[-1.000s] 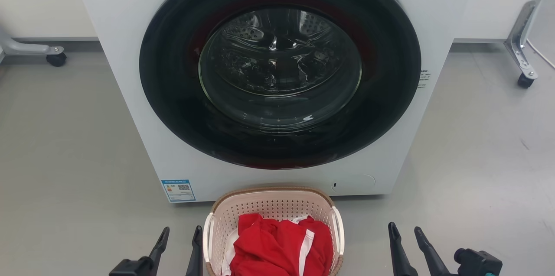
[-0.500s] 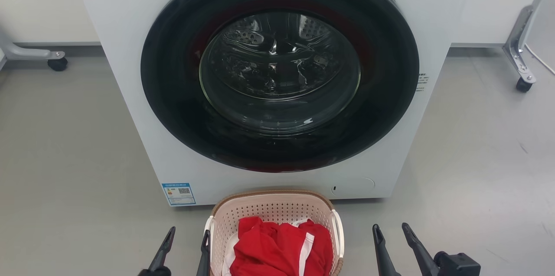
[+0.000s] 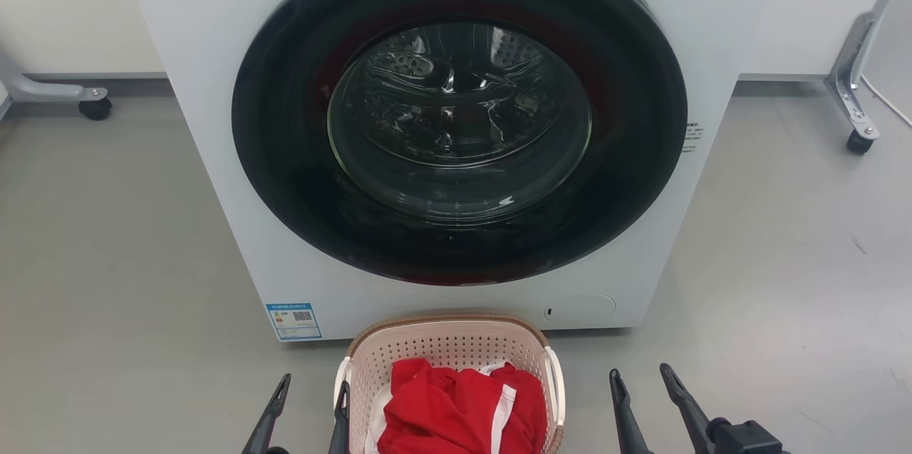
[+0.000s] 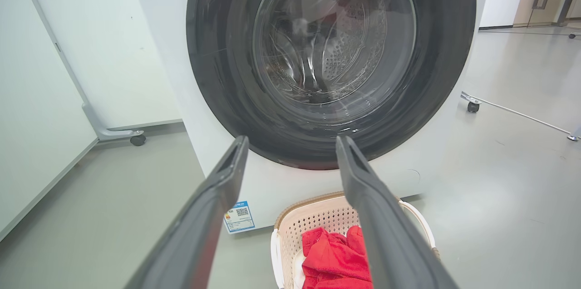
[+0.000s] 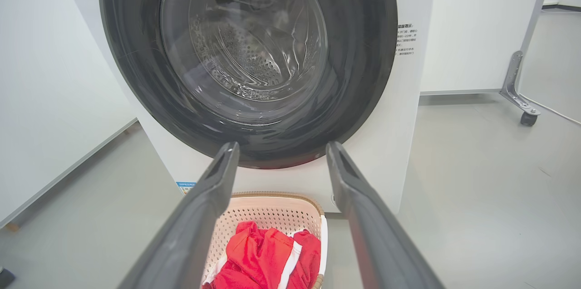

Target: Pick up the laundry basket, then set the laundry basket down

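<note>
The laundry basket, pale pink-beige and perforated with a brown woven-look rim and white side handles, stands on the floor just in front of the washing machine. A red garment with white trim lies in it. My left gripper is open at the basket's left side, its inner finger close beside the left handle. Apart from the basket, on its right, my right gripper is open over bare floor. The left wrist view shows the left gripper beside the basket; the right wrist view shows the right gripper beside the basket.
A white front-loading washing machine with a shut dark round door stands right behind the basket. Wheeled metal frame legs sit at the far left and far right. Grey floor spreads on both sides.
Both grippers have moved inward toward the basket, the left one rightward and the right one leftward. The head view has shifted slightly. The basket has not moved.
</note>
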Robot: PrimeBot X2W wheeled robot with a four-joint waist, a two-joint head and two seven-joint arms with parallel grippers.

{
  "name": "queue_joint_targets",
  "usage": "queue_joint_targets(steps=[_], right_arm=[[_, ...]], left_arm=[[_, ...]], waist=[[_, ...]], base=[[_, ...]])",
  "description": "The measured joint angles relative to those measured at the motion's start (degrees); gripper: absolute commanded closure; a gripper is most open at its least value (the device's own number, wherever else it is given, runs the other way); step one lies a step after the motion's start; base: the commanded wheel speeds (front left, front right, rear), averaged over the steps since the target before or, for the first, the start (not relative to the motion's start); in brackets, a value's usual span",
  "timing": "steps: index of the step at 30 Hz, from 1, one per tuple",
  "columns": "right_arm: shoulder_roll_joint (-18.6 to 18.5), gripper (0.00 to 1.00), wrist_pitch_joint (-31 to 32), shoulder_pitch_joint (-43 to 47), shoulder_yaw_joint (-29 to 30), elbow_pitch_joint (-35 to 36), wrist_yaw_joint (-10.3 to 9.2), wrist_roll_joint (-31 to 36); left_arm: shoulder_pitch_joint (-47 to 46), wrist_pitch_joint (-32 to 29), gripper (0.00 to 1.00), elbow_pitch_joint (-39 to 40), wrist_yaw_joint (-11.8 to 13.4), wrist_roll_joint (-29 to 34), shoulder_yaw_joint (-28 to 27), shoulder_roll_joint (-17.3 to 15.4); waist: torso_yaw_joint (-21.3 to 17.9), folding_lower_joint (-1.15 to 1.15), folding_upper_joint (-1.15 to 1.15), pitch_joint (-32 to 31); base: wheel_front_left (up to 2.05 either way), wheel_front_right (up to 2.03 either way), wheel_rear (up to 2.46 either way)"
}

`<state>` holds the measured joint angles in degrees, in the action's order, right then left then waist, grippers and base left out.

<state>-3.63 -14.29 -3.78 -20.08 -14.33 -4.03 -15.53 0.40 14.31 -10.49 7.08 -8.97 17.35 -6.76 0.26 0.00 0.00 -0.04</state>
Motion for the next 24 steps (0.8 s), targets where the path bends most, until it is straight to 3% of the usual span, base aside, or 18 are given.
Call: queue_joint_targets(steps=[24], right_arm=[[0.31, 0.0, 0.0, 0.93, 3.5, 1.64, -0.07, -0.24]], left_arm=[[0.01, 0.0, 0.0, 1.42, -0.01, -0.62, -2.25, 0.7]], waist=[[-0.11, 0.0, 0.0, 0.2]], base=[[0.0, 0.0, 0.0]])
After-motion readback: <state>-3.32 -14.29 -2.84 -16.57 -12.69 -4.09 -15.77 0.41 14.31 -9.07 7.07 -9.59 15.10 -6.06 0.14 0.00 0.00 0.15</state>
